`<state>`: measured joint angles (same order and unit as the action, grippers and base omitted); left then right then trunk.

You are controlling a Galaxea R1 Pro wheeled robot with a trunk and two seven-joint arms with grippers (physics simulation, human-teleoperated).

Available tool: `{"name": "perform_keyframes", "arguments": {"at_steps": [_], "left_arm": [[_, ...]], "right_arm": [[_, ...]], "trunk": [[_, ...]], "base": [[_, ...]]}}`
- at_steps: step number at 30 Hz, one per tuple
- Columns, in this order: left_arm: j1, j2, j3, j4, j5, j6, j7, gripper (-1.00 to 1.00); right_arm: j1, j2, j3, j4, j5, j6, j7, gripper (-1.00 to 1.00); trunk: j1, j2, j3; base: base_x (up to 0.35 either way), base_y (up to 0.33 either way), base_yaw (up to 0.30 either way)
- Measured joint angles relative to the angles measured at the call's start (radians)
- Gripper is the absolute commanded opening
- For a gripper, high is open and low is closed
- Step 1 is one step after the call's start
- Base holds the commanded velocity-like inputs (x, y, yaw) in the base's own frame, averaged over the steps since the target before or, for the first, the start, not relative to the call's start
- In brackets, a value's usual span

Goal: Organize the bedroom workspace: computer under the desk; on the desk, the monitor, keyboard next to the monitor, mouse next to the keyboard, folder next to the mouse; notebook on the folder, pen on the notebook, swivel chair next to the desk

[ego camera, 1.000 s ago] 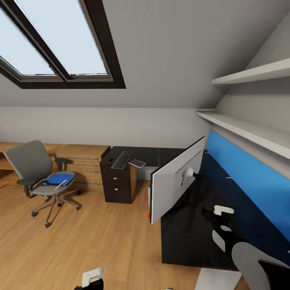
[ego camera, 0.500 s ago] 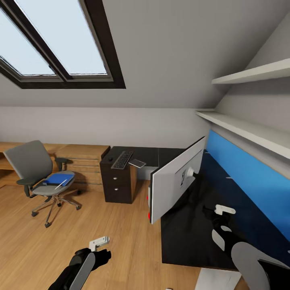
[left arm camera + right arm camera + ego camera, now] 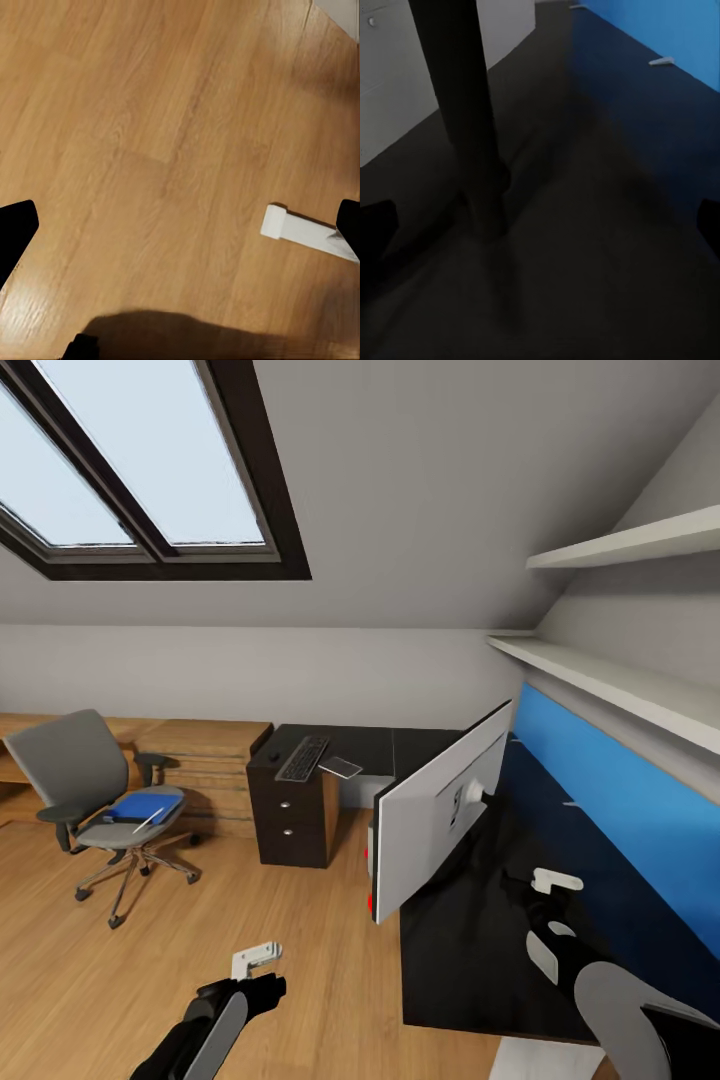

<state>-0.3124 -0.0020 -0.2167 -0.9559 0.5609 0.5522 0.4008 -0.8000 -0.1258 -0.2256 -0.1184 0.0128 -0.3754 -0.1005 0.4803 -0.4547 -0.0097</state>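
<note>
My left gripper hangs released over the wooden floor; my right gripper hovers released above the desk behind the monitor.

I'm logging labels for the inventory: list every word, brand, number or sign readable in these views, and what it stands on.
None can be read.
The monitor shows its plain white back, with no brand mark legible.
The keyboard has keys too small to read.
The folder on the swivel chair looks plain blue, with no lettering.
</note>
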Motion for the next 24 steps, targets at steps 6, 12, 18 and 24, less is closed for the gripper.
{"name": "perform_keyframes", "arguments": {"at_steps": [6,12,18,24], "left_arm": [[0.000,0.000,-0.009,0.001,-0.001,0.000,0.001,1.00],[0.000,0.000,-0.010,0.003,0.000,0.000,0.003,1.00],[0.000,-0.001,-0.016,0.019,0.001,0.000,0.005,1.00],[0.000,-0.001,-0.031,0.025,0.001,0.000,0.004,1.00]], "right_arm": [[0.001,-0.004,0.020,0.003,0.054,-0.037,0.046,1.00],[0.002,-0.005,0.022,0.003,0.065,-0.065,0.060,1.00],[0.002,-0.007,0.022,0.004,0.065,-0.068,0.061,1.00],[0.002,-0.008,0.022,0.004,0.065,-0.068,0.061,1.00]], "trunk": [[0.000,0.000,0.000],[0.000,0.000,0.000],[0.000,0.000,0.000],[0.000,0.000,0.000]], "base": [[0.003,0.000,0.000],[0.000,0.000,0.000],[0.004,0.000,0.000],[0.155,0.000,0.000]]}}
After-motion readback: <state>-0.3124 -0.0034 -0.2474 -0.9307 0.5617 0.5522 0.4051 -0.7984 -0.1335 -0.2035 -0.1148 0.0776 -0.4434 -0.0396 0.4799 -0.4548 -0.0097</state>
